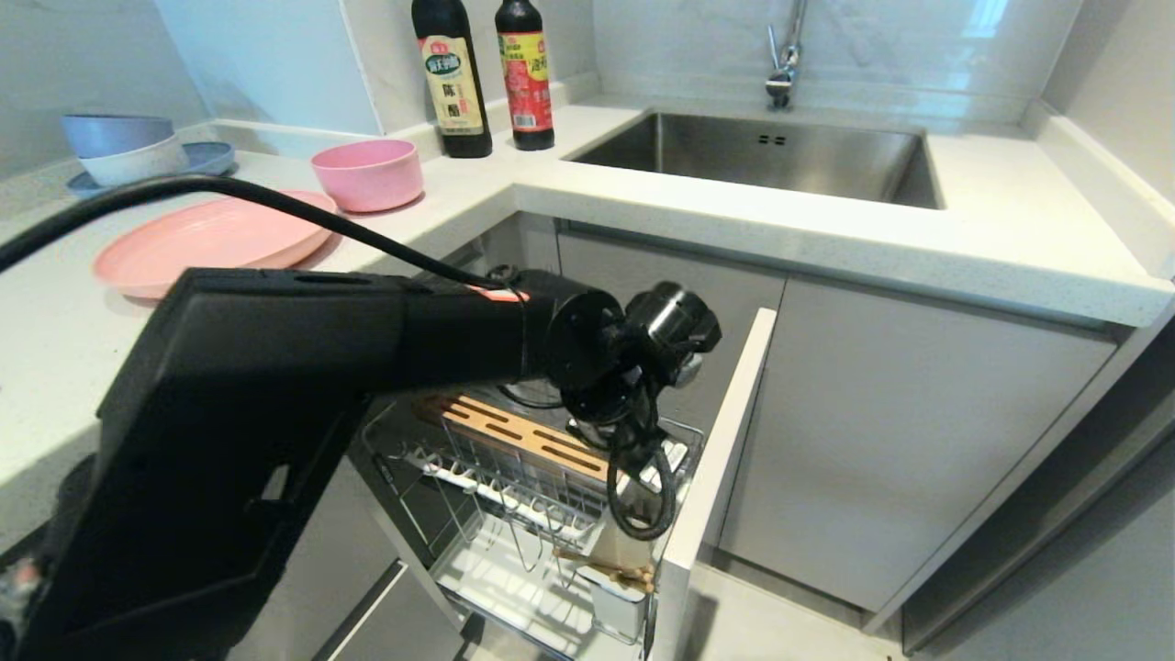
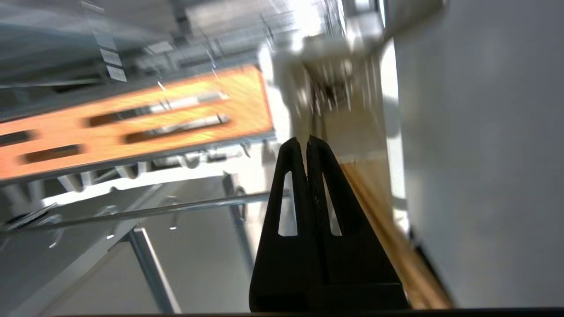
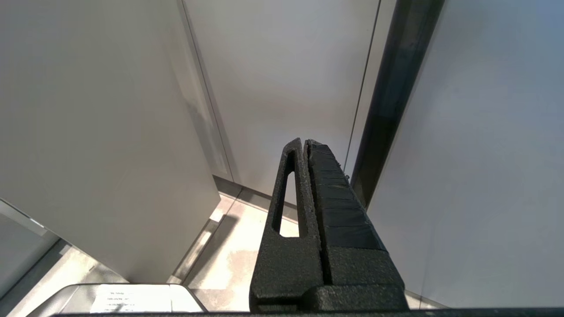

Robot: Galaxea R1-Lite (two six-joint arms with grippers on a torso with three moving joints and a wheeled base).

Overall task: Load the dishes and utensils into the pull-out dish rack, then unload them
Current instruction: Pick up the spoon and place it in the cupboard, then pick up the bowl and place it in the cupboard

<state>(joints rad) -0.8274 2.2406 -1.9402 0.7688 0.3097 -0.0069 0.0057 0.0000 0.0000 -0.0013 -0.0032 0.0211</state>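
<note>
Pull-out dish rack (image 1: 514, 477) at lower centre of the head view, drawn out from under the worktop (image 1: 643, 220): chrome wire basket, slotted bamboo strip (image 1: 523, 431) across its far side, white utensil cup (image 1: 617, 588) at the near right corner, narrow light-grey front panel (image 1: 716, 459) along its right edge. Rack's long axis runs from upper left to lower right of the frame, panel edge-on.

Chopsticks (image 1: 610, 569), light wood, stand in the cup, tops tilted toward the left; in the left wrist view they (image 2: 387, 220) show as a long tan streak beside the panel, blurred. Spoon not made out.

Pink plate (image 1: 211, 240) flat on the worktop at upper left, wide and shallow; pink bowl (image 1: 367, 173) upright just behind it, mouth up.

Left hand (image 2: 307, 141) fingers pressed together, empty, over the rack between bamboo strip and panel, pointing down toward the cup. Right hand (image 3: 304, 143) fingers together, holding nothing, hanging by plain grey cabinet doors (image 3: 110, 132) above the floor (image 3: 238, 259).
</note>
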